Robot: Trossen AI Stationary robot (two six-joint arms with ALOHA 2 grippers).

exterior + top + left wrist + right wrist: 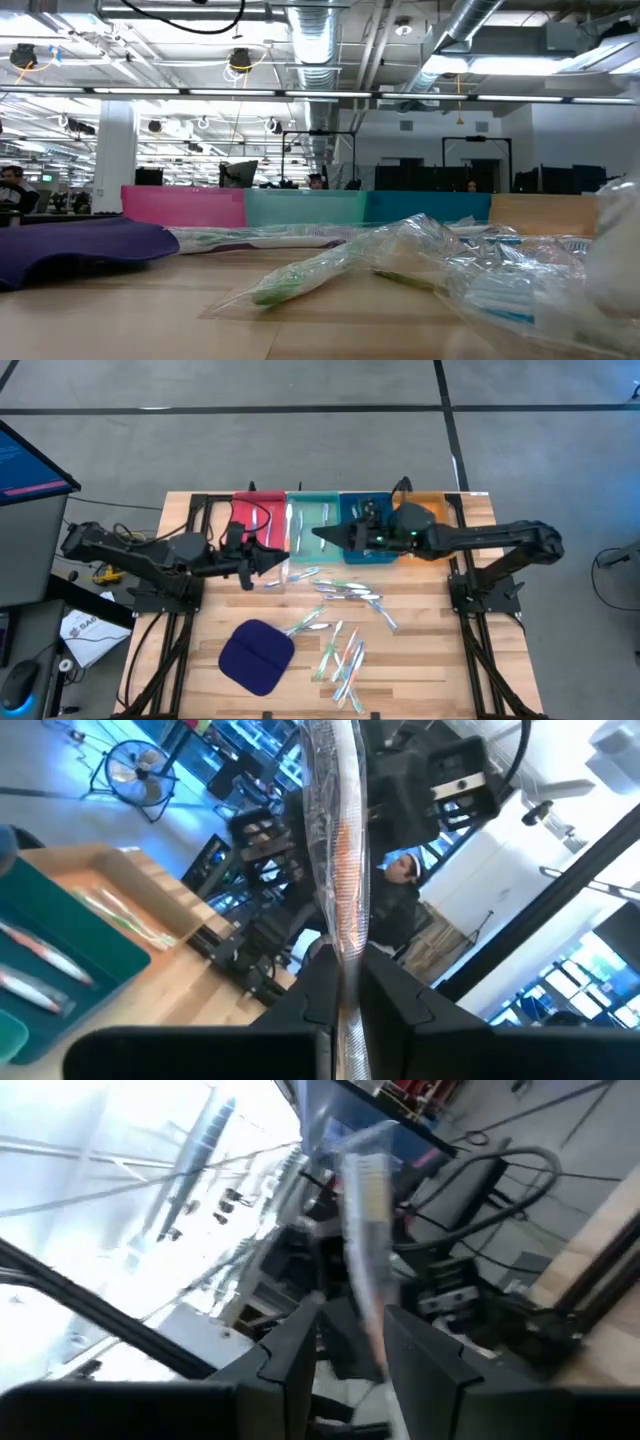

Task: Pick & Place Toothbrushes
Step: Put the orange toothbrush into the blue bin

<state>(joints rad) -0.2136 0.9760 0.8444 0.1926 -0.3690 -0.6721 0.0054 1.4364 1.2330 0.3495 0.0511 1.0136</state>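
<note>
Both arms are raised over the far side of the counter (420, 650), just in front of the row of trays, and only the left carries one wrapped toothbrush.

The left gripper (345, 995) has its jaws clenched on a toothbrush with orange accents (343, 870), pinched near its middle so both ends stick out to the sides. In the high view the left gripper (272, 560) hangs between the red tray (250, 510) and the teal tray (310, 525), probably so it can drop the brush into one of them.

The right gripper (350, 1340) is empty and faces the brush in the left gripper, jaws only partly closed. From above, the right gripper (325, 535) points over the teal tray — which already holds a few brushes — with the blue tray (362, 552) and orange tray (432, 508) beside it.

The remaining toothbrushes (345, 650) lie loosely scattered mid-counter, near the dark blue cloth pad (257, 656), still to be sorted.
</note>
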